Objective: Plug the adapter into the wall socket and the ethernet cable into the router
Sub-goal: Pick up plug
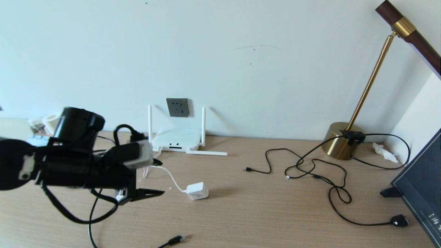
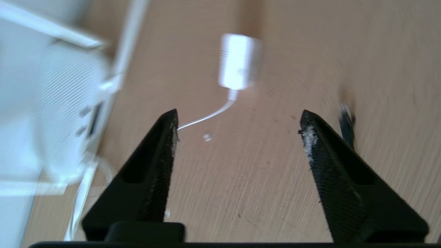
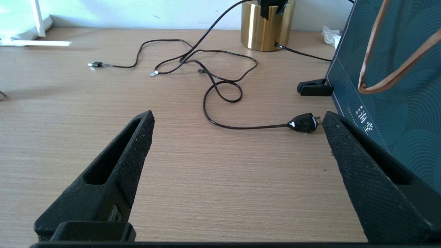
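Note:
The white cube adapter [image 1: 197, 190] lies on the wooden table in front of the router [image 1: 177, 139], joined to it by a thin white cord [image 1: 168, 175]. Above the router, the dark grey wall socket [image 1: 177, 107] is on the wall. The ethernet cable's black plug [image 1: 176, 238] rests near the table's front edge. My left gripper [image 1: 160, 177] hovers open just left of the adapter, nothing between its fingers. In the left wrist view the adapter [image 2: 237, 62] lies ahead of the open gripper [image 2: 239, 112], the router [image 2: 69, 103] to one side. My right gripper [image 3: 238, 114] is open over bare table.
A brass lamp base [image 1: 341, 140] stands at the back right. Thin black USB cables [image 1: 303, 168] loop across the table's right half and end in a black mains plug [image 1: 399, 220]. A dark teal bag [image 1: 420, 186] stands at the right edge, a black clip [image 3: 314, 89] beside it.

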